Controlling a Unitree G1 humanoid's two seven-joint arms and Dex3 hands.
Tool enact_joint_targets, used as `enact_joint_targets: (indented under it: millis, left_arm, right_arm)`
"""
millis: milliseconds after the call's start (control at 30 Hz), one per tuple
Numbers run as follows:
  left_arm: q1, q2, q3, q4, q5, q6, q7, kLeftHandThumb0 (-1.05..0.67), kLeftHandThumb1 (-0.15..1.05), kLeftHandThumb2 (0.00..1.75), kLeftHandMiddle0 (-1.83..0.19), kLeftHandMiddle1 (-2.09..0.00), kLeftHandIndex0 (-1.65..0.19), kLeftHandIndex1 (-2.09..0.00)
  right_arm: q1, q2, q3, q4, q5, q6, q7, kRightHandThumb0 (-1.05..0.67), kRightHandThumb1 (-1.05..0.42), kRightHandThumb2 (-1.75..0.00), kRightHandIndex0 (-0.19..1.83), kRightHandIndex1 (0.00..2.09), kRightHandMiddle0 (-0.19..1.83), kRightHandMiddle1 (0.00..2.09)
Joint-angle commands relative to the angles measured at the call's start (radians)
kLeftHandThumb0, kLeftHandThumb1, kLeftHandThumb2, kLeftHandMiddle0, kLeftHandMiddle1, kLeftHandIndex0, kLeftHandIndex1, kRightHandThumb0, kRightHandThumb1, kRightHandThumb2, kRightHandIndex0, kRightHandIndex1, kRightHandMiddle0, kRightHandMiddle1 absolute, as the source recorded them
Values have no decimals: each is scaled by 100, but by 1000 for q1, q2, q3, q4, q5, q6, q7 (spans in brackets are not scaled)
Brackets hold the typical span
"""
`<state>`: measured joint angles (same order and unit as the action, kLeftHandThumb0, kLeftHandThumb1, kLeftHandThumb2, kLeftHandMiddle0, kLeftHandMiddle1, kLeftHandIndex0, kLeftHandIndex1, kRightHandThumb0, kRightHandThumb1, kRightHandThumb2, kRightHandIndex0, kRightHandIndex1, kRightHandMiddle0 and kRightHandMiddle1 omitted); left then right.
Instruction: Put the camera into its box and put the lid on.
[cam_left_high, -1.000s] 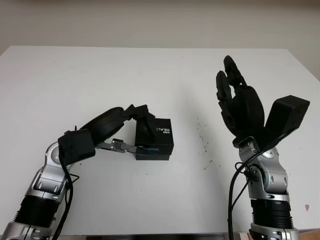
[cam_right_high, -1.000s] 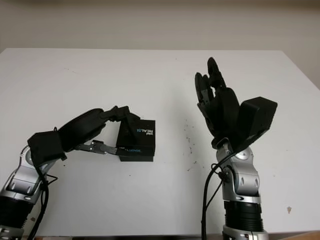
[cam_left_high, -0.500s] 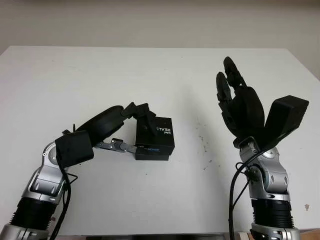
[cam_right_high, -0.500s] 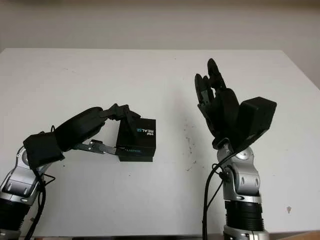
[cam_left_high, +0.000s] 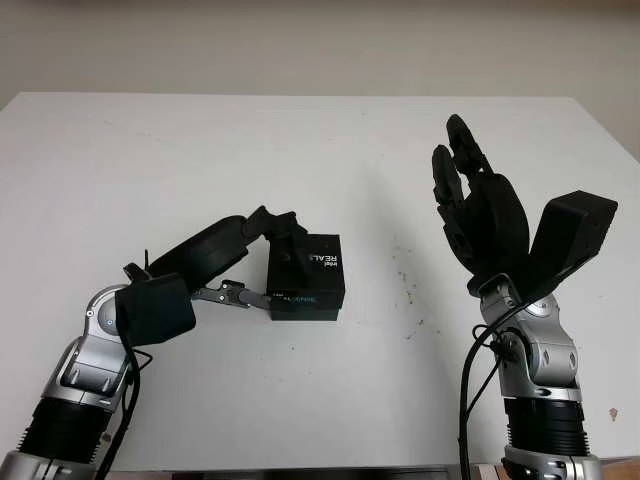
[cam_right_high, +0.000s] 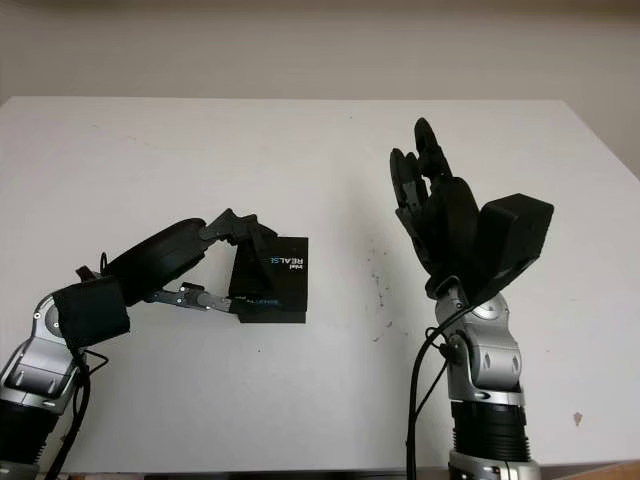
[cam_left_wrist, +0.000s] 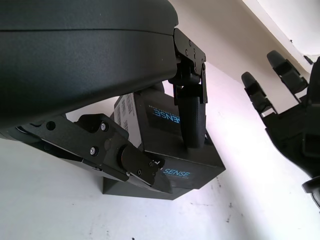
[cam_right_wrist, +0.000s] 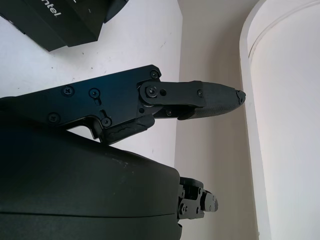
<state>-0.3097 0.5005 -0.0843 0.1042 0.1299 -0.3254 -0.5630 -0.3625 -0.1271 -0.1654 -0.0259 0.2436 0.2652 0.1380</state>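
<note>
Left hand (cam_left_high: 272, 262) reached in low, fingers clamped on the box; right hand (cam_left_high: 478, 205) raised upright, open.

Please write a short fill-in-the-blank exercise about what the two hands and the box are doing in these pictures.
1. The left hand grips the black ____ box.
2. The box stands on the ____ table.
3. The right hand is raised and holds ____.

Missing words: RealSense; white; nothing
</note>
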Motion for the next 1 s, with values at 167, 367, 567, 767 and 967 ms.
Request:
enact_joint_targets:
  millis: [167,367,567,767,967]
  left_arm:
    - [-8,85,-53,-5,211,-63,52,-34,97,5,-21,-75,-18,-113]
    - [-28,149,-108,-17,368,-71,48,-71,104,18,5,-6,-15,-19]
    - [-21,147,-104,-21,382,-72,86,-77,105,39,7,-5,-13,-9]
    - [-12,137,-99,-23,370,-59,107,-80,105,52,6,-5,-11,-6]
    - [32,52,-17,-73,126,69,94,-80,105,52,12,-4,-4,-3]
  right_arm:
    - [-14,-12,-3,-19,8,3,3,-63,-105,-38,-8,6,-6,5]
    - [-11,-9,-6,-24,18,2,9,-63,-105,-38,-9,5,-6,5]
    - [-7,-11,-5,-31,17,7,6,-63,-105,-38,-11,4,-7,5]
    - [-4,-7,-4,-32,15,9,-3,-63,-105,-37,-9,5,-5,6]
    - [3,-7,10,-38,11,19,2,-65,-105,-34,-7,6,-4,6]
